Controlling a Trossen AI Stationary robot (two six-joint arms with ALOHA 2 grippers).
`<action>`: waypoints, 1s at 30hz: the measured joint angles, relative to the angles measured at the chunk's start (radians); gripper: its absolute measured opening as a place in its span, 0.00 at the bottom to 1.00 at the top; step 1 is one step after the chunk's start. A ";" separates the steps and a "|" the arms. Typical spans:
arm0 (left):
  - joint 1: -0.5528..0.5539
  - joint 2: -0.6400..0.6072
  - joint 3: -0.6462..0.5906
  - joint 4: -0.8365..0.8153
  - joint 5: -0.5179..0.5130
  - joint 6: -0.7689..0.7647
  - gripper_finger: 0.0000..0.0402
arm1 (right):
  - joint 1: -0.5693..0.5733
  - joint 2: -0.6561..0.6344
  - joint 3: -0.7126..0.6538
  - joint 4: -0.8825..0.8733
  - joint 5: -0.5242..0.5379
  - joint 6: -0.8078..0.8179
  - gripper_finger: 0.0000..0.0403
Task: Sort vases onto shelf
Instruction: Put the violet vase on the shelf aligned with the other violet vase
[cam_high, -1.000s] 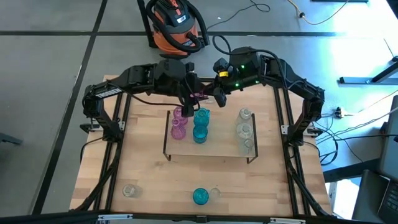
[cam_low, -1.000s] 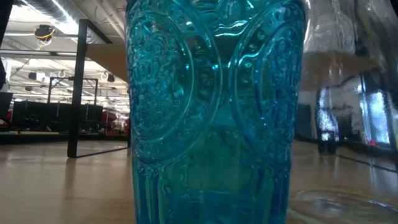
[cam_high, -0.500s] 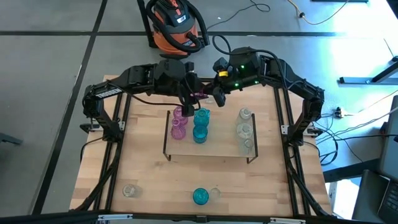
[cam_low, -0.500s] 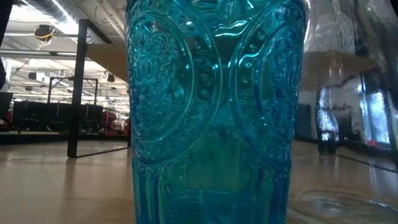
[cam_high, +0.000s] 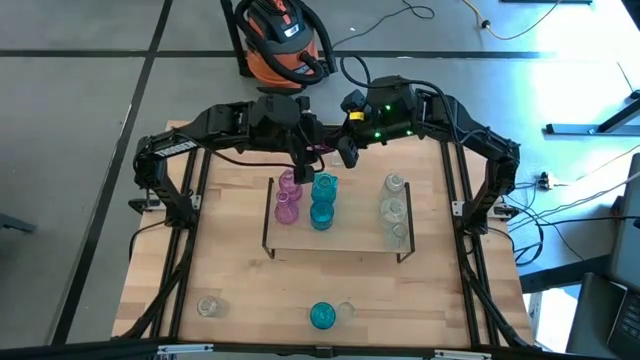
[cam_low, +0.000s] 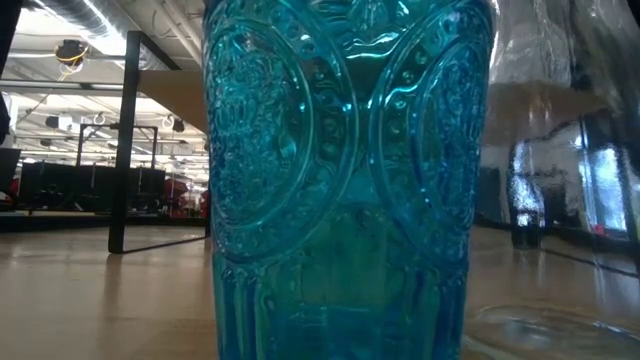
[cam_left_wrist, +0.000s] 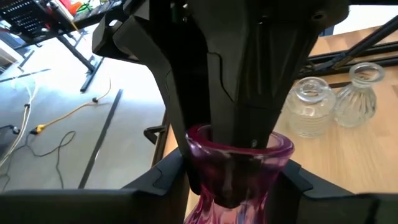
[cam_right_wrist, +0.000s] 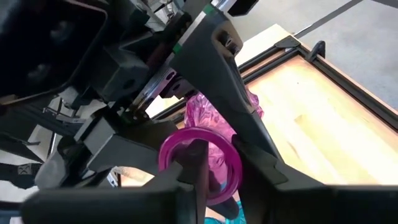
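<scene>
Low view is filled by a teal vase (cam_low: 345, 180) at the camera: embossed glass, judged rigid, slick, breakable, best taken at the neck. Only the wrist views show the handover: left gripper (cam_left_wrist: 233, 180) clamps the pink vase (cam_left_wrist: 239, 165) below its rim; right gripper (cam_right_wrist: 208, 168) straddles that rim, apparently loosening. High view places both, upper centre, above the shelf (cam_high: 345, 240).
</scene>
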 joint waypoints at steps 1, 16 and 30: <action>0.001 0.000 0.000 -0.003 0.000 0.000 0.35 | 0.000 0.000 0.000 0.001 0.000 0.001 0.20; 0.003 0.000 0.002 -0.047 -0.071 0.008 0.33 | -0.001 0.001 0.004 0.015 -0.001 0.006 0.23; 0.048 -0.011 -0.002 -0.239 -0.168 -0.043 0.29 | -0.001 -0.084 0.010 0.012 0.041 0.002 0.24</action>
